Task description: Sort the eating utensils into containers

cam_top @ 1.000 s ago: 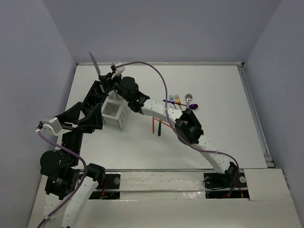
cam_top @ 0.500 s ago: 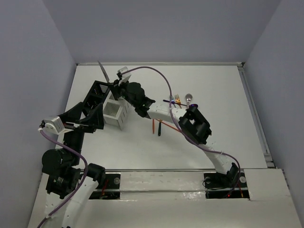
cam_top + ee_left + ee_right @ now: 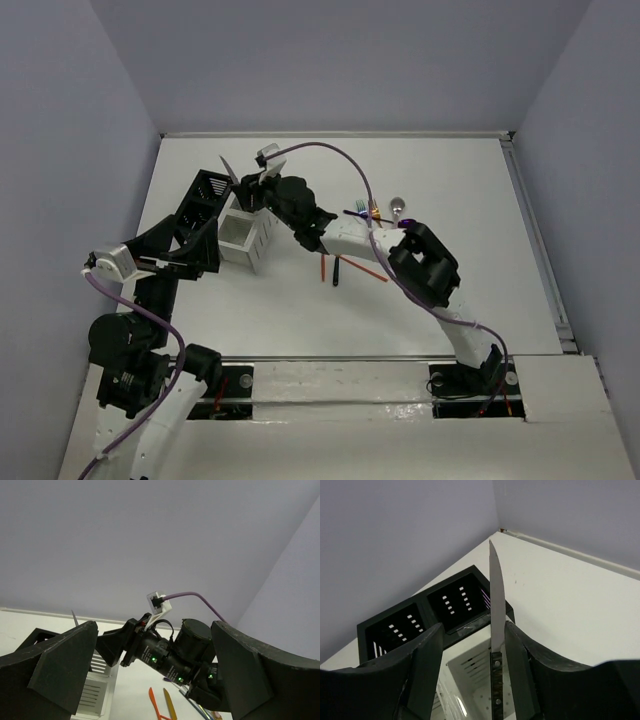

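Since a second ago the right gripper [image 3: 472,630] has carried the silver knife [image 3: 496,600] lower and rightward, from above the black caddy [image 3: 205,195] to over the white caddy [image 3: 240,235]. It has opened around the knife's dark handle, which lies against one finger. The blade stands nearly upright, its tip clear of both caddies. The two caddies sit touching at the table's [image 3: 470,230] left side, the black one nearer the wall. The left gripper [image 3: 155,630] hangs beside the black caddy with its fingers spread wide and nothing between them. Other pieces lie mid-table behind the right arm: an orange stick [image 3: 323,266] beside a dark green stick [image 3: 337,271], and farther back a gold fork [image 3: 373,208] near a silver spoon [image 3: 397,206].
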Robot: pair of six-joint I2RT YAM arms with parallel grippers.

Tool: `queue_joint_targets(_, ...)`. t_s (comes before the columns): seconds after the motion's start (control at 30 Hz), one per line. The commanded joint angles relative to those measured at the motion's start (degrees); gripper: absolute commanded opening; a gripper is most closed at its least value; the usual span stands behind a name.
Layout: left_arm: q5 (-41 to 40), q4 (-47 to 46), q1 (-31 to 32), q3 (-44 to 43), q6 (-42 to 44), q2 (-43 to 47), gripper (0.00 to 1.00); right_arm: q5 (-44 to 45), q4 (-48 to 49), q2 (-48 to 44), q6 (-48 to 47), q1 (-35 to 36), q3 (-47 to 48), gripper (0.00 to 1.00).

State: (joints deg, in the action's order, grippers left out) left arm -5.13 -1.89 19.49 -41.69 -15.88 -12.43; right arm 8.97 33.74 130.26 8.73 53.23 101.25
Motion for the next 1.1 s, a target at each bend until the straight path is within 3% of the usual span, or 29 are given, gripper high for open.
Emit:
queue_joint_targets(0.0, 0.6, -2.0, -0.1, 0.6, 0.6, -0.8, 0.99, 1.3, -0.5, -8.5, -0.8, 0.0, -1.5, 0.58)
queue_joint_targets(0.1, 0.9, -1.6, -0.1, 0.7, 0.6, -0.3, 0.99, 2.7, -6.6, -14.8, 0.6, 0.0, -6.1, 0.55)
queue_joint_targets(0.2, 1.2, -1.5, -0.1, 0.8, 0.4, 0.4, 0.99, 4.7, -16.8, -21.9, 3.5, -0.6, -12.6, 0.43)
queue_joint_targets(0.3, 1.7, -1.4, -0.1, 1.0, 0.2, 1.2, 0.99, 5.7, -32.7, -26.5, 7.5, -1.1, -17.5, 0.37)
queue_joint_targets(0.33, 2.0, -1.4, 0.4, 1.2, 0.2, 1.3, 0.99, 5.7, -39.7, -27.3, 8.0, -1.6, -18.7, 0.36)
queue_joint_targets(0.47, 3.0, -1.5, 0.4, 1.3, 0.1, 1.4, 0.99, 8.9, -51.4, -28.8, 11.5, -2.2, -22.5, 0.37)
queue_joint_targets(0.67, 3.1, -1.6, 0.4, 1.6, 0.0, 1.2, 0.99, 8.9, -53.9, -26.5, 14.2, -6.1, -23.2, 0.38)
queue_joint_targets(0.83, 3.4, -1.4, 0.9, 1.7, -0.1, 0.7, 0.99, 10.0, -57.8, -20.0, 13.3, -6.7, -16.6, 0.39)
queue_joint_targets(1.07, 3.8, -1.5, 0.9, 1.8, -0.2, 1.0, 0.99, 7.5, -57.4, -15.4, 13.8, -7.2, -14.4, 0.36)
